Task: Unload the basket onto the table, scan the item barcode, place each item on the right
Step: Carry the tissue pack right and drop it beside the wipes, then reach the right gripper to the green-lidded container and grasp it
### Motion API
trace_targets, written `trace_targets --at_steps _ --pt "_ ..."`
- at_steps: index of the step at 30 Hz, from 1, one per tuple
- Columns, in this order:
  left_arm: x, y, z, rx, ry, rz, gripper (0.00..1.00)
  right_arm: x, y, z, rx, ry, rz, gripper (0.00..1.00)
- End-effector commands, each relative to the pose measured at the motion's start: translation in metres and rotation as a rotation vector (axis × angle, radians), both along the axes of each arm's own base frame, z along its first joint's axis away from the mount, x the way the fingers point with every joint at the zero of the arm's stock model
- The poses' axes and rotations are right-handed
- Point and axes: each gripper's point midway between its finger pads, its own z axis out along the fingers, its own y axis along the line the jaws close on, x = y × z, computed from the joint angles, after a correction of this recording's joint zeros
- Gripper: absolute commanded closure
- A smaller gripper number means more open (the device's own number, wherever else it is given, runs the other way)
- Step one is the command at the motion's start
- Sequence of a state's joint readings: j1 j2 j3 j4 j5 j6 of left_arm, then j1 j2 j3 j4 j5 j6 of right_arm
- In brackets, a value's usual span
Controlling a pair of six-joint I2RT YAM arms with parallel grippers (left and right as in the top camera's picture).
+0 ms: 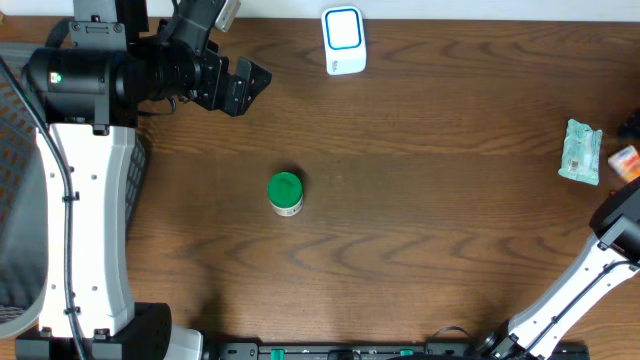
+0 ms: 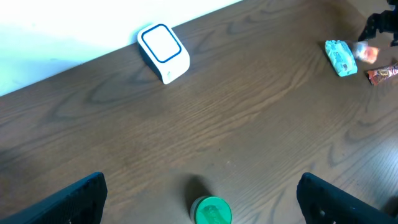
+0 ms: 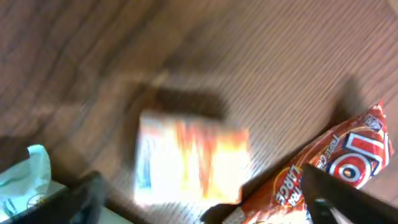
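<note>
A white barcode scanner [image 1: 343, 40] with a blue-framed window stands at the table's far edge, also in the left wrist view [image 2: 163, 51]. A small jar with a green lid [image 1: 285, 193] stands upright mid-table. My left gripper [image 1: 245, 85] hovers open at the back left, and the jar [image 2: 213, 211] shows low between its fingers, untouched. At the right edge, my right gripper [image 3: 208, 202] is open above a blurred orange-and-white box [image 3: 189, 163] that is falling to the table between its fingers, which stand apart from it.
A teal packet [image 1: 581, 152] lies at the right, left of the orange box [image 1: 625, 160]. A red snack wrapper [image 3: 339, 165] lies beside the box, under the right finger. The right arm [image 1: 620, 228] comes in from the bottom right corner.
</note>
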State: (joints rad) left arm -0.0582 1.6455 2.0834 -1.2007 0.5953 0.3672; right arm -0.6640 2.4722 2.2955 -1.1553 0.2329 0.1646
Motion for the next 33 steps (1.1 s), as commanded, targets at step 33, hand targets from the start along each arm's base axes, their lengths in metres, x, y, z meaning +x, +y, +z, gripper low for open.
trace_targets --at_steps 33 --pt "0.001 0.001 -0.004 0.01 0.004 -0.002 0.02 0.087 0.491 0.112 0.614 -0.239 0.886 0.01"
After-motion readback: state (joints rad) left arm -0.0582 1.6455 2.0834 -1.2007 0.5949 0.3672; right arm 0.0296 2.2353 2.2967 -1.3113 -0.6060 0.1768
